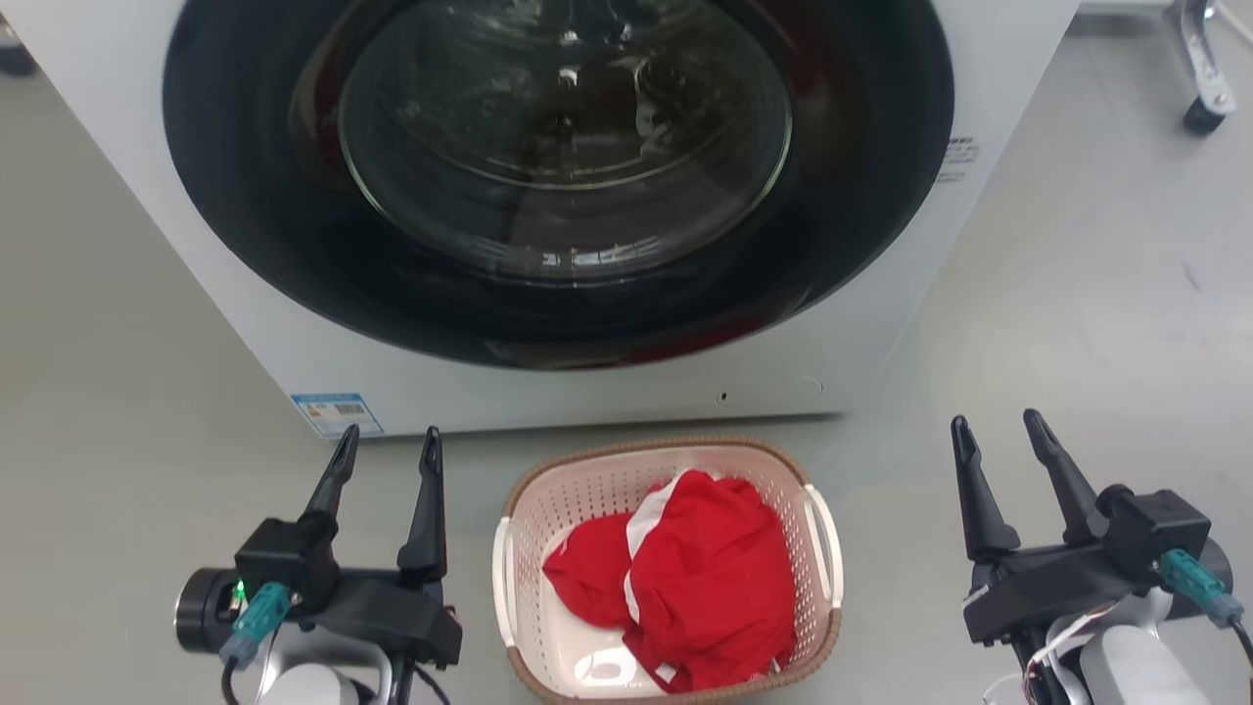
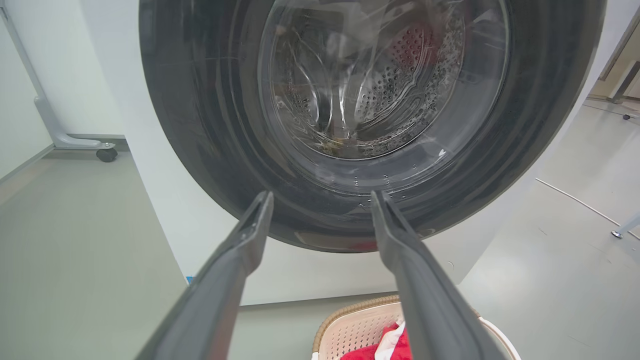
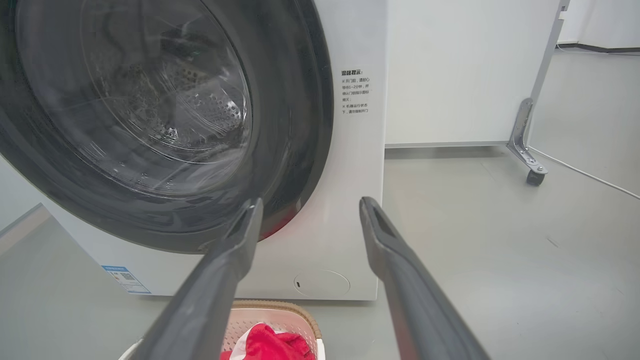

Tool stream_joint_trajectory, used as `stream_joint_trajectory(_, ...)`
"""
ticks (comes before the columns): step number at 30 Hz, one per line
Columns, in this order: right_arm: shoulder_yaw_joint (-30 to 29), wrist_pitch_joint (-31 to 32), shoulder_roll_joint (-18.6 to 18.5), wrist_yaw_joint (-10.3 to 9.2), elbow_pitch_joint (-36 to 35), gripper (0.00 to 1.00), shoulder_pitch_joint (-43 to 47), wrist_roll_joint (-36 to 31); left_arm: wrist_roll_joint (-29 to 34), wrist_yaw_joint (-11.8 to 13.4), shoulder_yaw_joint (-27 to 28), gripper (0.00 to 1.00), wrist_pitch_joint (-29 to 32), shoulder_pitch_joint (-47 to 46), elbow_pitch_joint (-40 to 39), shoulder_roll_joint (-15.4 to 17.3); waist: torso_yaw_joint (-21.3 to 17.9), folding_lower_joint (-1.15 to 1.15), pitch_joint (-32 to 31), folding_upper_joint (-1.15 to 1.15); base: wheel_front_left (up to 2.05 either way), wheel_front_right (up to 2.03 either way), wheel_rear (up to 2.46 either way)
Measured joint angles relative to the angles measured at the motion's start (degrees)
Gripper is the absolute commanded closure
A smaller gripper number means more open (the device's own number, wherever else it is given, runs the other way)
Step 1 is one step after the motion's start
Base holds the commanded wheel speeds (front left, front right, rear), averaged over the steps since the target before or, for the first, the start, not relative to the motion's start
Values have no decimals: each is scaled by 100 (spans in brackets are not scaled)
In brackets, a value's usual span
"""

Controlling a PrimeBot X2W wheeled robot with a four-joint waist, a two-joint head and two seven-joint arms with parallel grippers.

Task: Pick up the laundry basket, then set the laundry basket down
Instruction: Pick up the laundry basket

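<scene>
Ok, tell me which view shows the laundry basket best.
Head view: nearly the whole laundry basket, rim, both handles and red clothing inside, lies open to it. The wrist views each catch its far rim at their bottom edge.

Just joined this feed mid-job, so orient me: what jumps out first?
The big dark washer door dominates the top of the head view. On the floor before it sits the laundry basket, holding a bright red garment. The left gripper and right gripper flank the basket, jaws apart, touching nothing.
</scene>
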Motion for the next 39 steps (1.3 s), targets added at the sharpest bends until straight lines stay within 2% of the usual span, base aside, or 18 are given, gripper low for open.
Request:
stream_joint_trajectory(9, 2, -1, 0, 26, 204, 0, -502, -59, -49, -7, 1, 0, 133, -554, 79, -125, -2, 1, 764, 0, 0, 0, 0)
stream_joint_trajectory(18, 5, -1, 1, 57, 441, 0, -1027, -62, -175, -145, -34, 0, 255, -1140, 370, -192, 3, 1, 1520, 0, 0, 0, 0)
stream_joint_trajectory(28, 76, -15, 38, 84, 838, 0, -1789, -112, -333, -330, -49, 0, 643, -1922, 1015, -275, 27, 1, 2380, 0, 0, 0, 0)
stream_joint_trajectory(35, 201, -26, 107, 125, 1355, 0, -2268, -123, -423, -602, -124, 0, 921, -2429, 1680, -345, 27, 1, 2900, 0, 0, 0, 0)
stream_joint_trajectory(39, 296, -41, 149, 154, 1673, 0, -2465, -162, -508, -667, -164, 0, 1077, -2636, 2081, -370, 24, 0, 3105, 0, 0, 0, 0)
